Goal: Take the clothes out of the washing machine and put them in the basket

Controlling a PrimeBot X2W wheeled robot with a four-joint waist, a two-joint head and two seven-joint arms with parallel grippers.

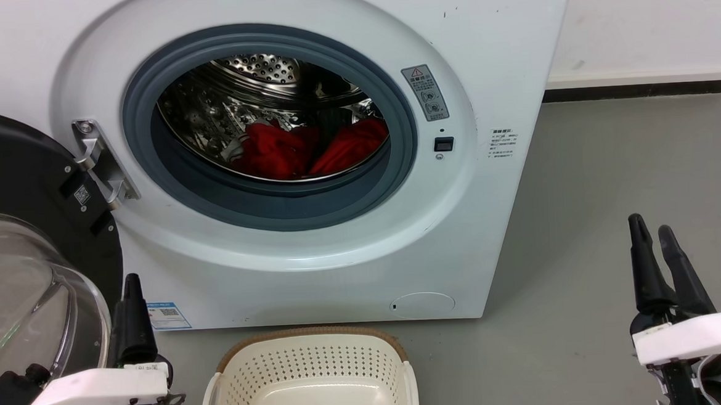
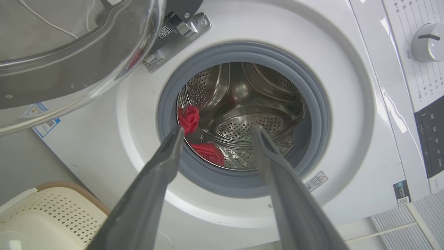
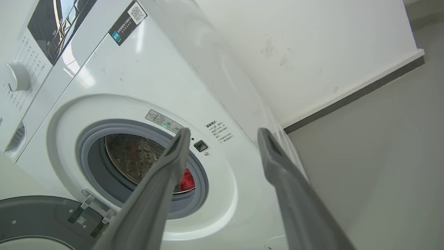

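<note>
The white washing machine point(image 1: 460, 222) stands with its porthole open. Two heaps of red clothes point(image 1: 277, 151) point(image 1: 352, 142) lie at the bottom of the steel drum; they are also seen in the left wrist view point(image 2: 189, 118) and the right wrist view point(image 3: 186, 178). The cream basket point(image 1: 307, 361) sits on the floor just in front of the machine, with nothing in the part I see. My left gripper point(image 1: 132, 282) is low at the left beside the basket and my right gripper point(image 1: 649, 225) is low at the far right. Both are outside the machine, open and holding nothing point(image 2: 218, 130) point(image 3: 224, 132).
The black-framed glass door point(image 1: 12, 270) is swung open to the left, close beside my left gripper. Grey floor point(image 1: 630, 163) stretches to the right of the machine up to a white wall with a dark skirting strip point(image 1: 632, 91).
</note>
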